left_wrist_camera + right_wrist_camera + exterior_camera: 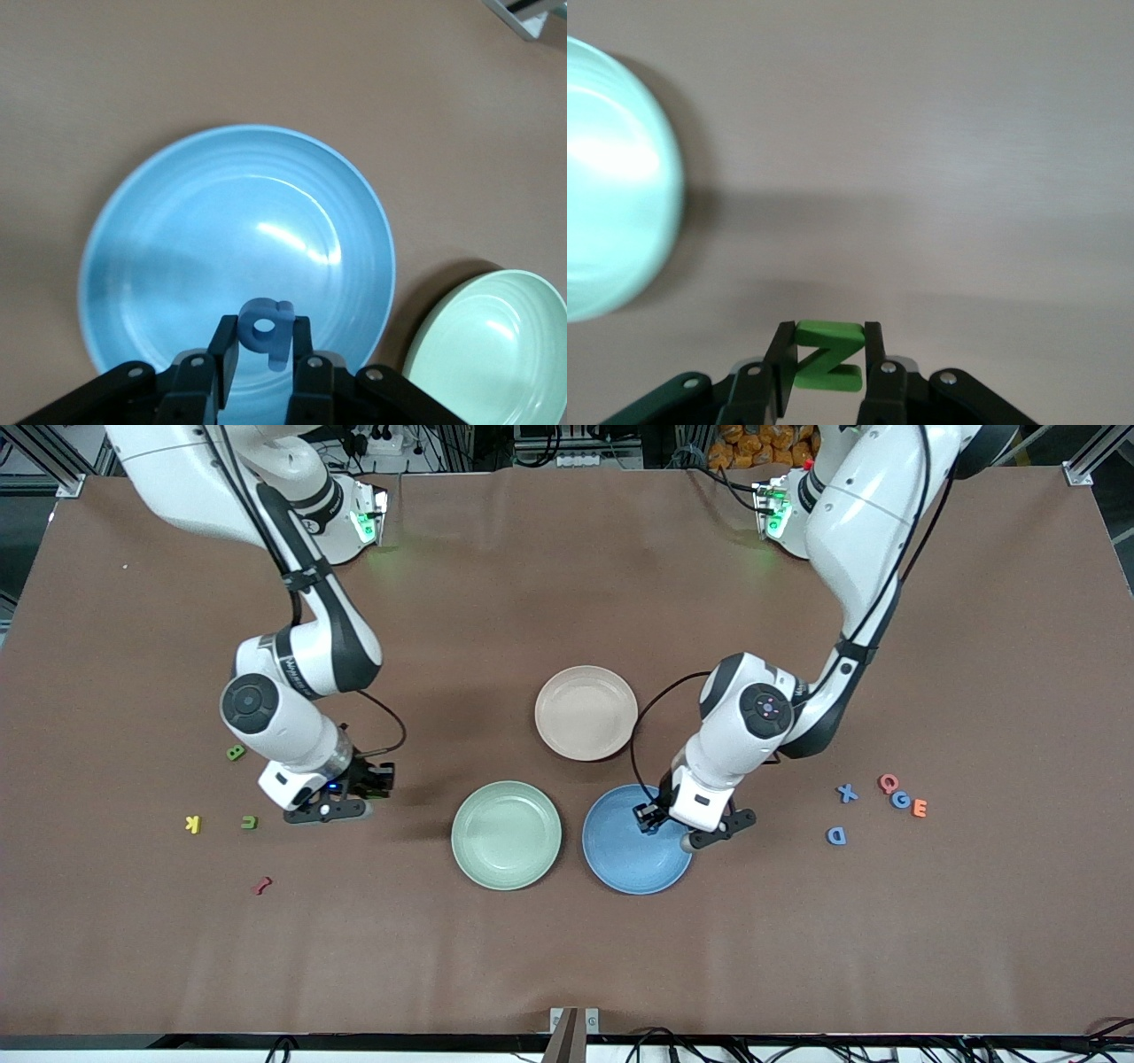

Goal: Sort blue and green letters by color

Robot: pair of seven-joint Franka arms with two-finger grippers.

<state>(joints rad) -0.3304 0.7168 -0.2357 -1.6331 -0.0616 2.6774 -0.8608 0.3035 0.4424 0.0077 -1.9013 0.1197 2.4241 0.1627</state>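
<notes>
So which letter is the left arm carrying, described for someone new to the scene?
Find the round blue plate nearest the front camera. Over it hangs the left hand, shut on a small chunky blue letter b, the only blue letter off the table.

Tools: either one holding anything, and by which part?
Left tool pinches a blue letter by its sides, over the blue plate. Right tool grips the green N by its sides.

My two arms are white with black joints, thin black cables, green lights, and black grippers with silver screws.
</notes>
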